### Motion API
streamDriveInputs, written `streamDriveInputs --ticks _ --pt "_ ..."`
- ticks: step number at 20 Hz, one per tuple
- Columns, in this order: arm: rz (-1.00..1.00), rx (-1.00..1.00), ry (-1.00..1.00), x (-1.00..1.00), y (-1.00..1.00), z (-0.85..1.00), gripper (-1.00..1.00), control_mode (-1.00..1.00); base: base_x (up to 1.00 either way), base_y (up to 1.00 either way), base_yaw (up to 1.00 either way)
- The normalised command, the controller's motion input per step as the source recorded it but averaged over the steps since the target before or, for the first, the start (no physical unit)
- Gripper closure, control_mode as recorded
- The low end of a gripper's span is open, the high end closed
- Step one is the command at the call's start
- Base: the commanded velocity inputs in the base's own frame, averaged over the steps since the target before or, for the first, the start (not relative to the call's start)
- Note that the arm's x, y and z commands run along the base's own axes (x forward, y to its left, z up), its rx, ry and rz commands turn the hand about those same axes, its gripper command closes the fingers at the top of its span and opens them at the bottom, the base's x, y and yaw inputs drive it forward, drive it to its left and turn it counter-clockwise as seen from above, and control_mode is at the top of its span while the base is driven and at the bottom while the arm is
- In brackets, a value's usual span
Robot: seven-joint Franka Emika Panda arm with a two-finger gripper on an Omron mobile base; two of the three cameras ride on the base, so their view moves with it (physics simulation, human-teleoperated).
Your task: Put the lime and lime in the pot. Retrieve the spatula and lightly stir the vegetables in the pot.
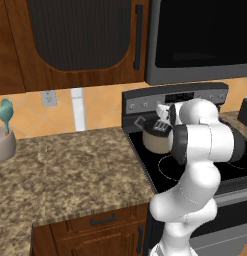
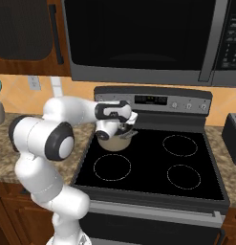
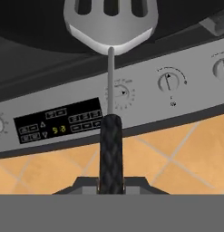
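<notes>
My gripper (image 3: pixel 111 185) is shut on the black handle of the spatula (image 3: pixel 111 27). The spatula's slotted silver head points away from the hand and the stove's control panel (image 3: pixel 59 124). The beige pot (image 2: pixel 112 142) stands on the stove's back left burner. From the right base view the hand (image 2: pixel 114 125) hovers just above the pot's rim. From the left side the pot (image 1: pixel 154 142) sits right under the hand, partly behind my arm. The pot's inside is hidden, so the limes are out of sight.
The black cooktop (image 2: pixel 177 167) has three bare burners. A microwave (image 2: pixel 138 38) hangs low above the stove. On the granite counter (image 1: pixel 70 165) at the far left a holder (image 1: pixel 4 144) carries a teal spoon (image 1: pixel 5 114). A dark appliance (image 2: pixel 231 139) stands right of the stove.
</notes>
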Motion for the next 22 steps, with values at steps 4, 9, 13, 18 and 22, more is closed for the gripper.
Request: streamDriveInputs --ticks 4,9,13,18,22 --pt "-0.10 0.00 0.03 0.00 -0.11 0.49 1.00 -1.00 0.00 0.00 0.00" --pt "-0.01 0.00 0.15 -0.03 0.00 0.35 1.00 -1.00 0.00 0.00 0.00" --pt "0.00 0.00 0.19 -0.29 0.02 0.30 1.00 -1.00 0.00 0.00 0.00" --pt "0.00 0.00 0.01 -0.50 0.00 -0.02 1.00 -1.00 0.00 0.00 0.00" --pt "0.00 0.00 0.06 -0.28 0.00 -0.48 1.00 -1.00 0.00 0.00 0.00"
